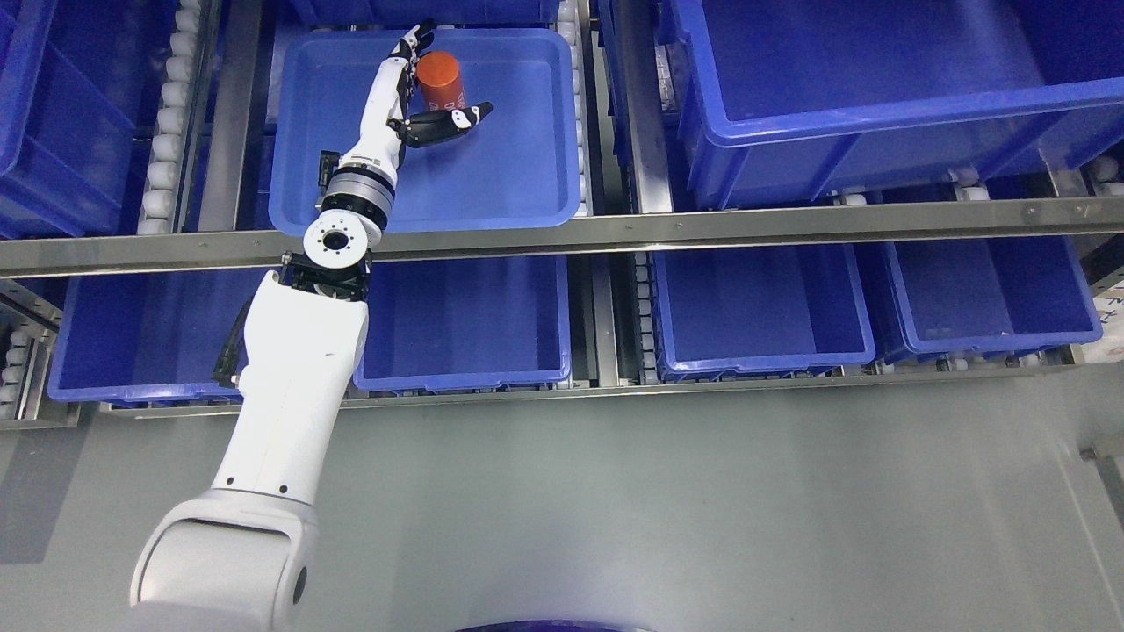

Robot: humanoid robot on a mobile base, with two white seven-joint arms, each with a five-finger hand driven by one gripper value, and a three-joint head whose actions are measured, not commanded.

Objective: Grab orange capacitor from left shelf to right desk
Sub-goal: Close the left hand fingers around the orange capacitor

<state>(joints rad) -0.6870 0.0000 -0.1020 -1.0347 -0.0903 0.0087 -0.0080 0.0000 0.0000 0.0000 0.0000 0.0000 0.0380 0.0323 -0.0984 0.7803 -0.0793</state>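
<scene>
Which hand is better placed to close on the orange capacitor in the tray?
Left. The left hand is already inside the blue tray, its open fingers bracketing the capacitor on two sides. No right arm appears in the head view.

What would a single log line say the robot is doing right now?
left hand: open around orange capacitor, not yet closed | capacitor: upright in blue tray, upper shelf | right hand: out of view

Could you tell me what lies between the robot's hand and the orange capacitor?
Nothing that the head view shows: the left hand brackets the capacitor in the blue tray, fingers above and thumb below. Whether they touch is unclear.
</scene>
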